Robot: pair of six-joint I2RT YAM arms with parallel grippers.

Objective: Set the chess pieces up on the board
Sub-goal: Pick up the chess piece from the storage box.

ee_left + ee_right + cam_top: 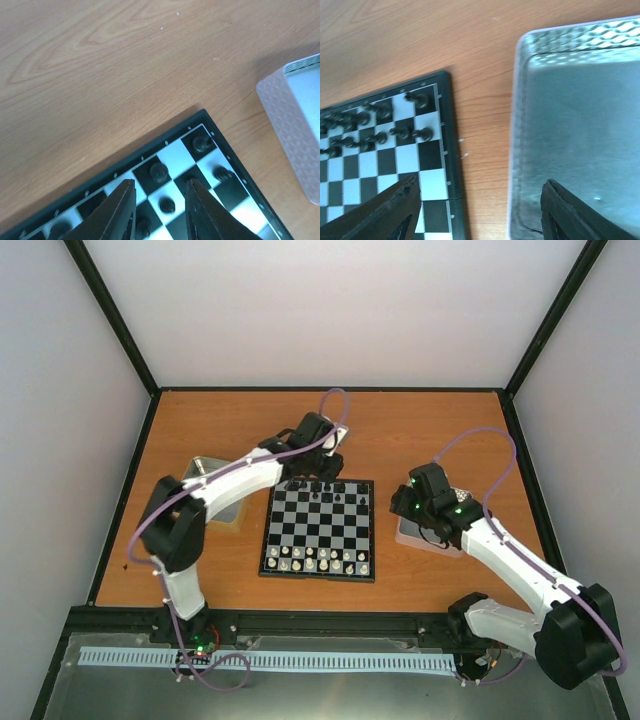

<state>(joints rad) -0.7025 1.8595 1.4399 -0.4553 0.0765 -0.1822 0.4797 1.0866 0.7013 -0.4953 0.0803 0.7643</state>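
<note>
Wood-grain worktop (420,430) carries the flat square chessboard with black and pale-grey checks (318,530) at its centre, tiny black chessmen (322,490) on its far rows, tiny whitish chessmen (315,562) on its near rows, their kinds too small to tell. Left claw (160,183) hangs slightly parted over the board's far corner, grasping nothing; right claw (480,183) gapes released between board and shallow plastic tray (580,125), both wrist views cutting the board off.

chess pieces (318,486) too small to identify, board (175,156) cropped
</note>
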